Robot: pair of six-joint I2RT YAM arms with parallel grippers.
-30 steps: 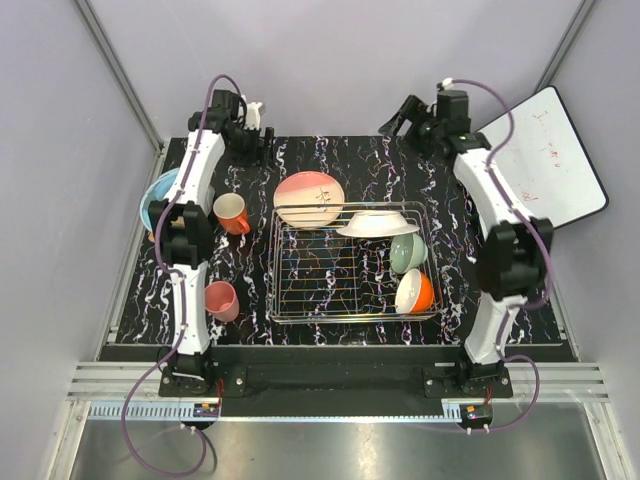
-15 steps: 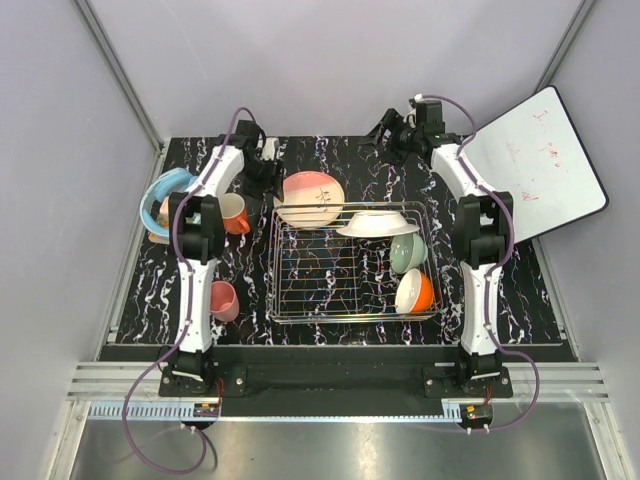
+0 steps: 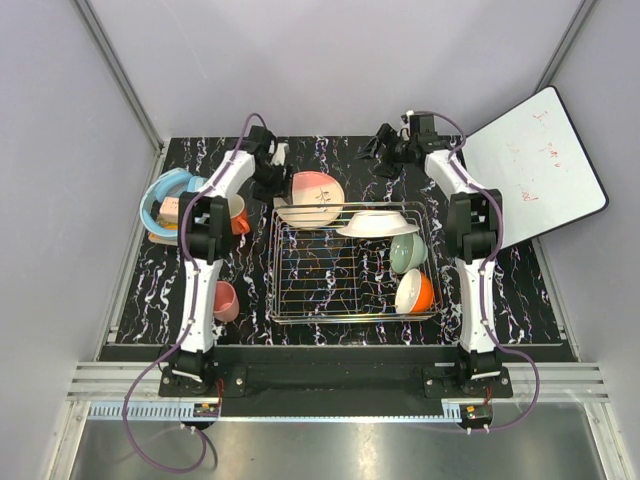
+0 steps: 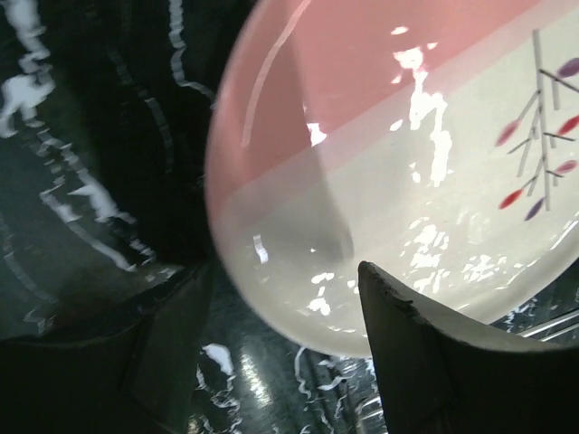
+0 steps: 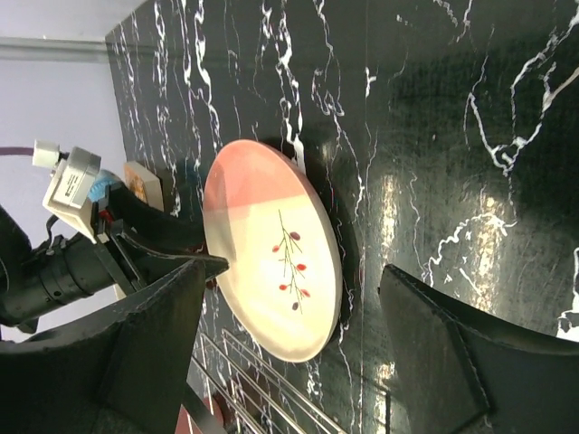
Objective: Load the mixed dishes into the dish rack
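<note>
Salmon-pink plate (image 3: pixel 310 198) is propped at the dish rack's (image 3: pixel 273 270) 12 o'clock edge. Its 9 o'clock rim is straddled, unclamped, by the left gripper's (image 3: pixel 271 181) parted fingers. The right gripper (image 3: pixel 379 156), spread wider, is held farther off.

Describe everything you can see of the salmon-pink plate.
The salmon-pink plate is round, glossy and looks ceramic. One part is salmon pink and the rest cream, with a thin twig motif bearing small red and purple leaves. It sits face up on the black marbled table, with its near edge behind the far left rim of the dish rack, seemingly propped at a slight tilt. The left gripper is at its left rim with jaws open; contact cannot be told.
</note>
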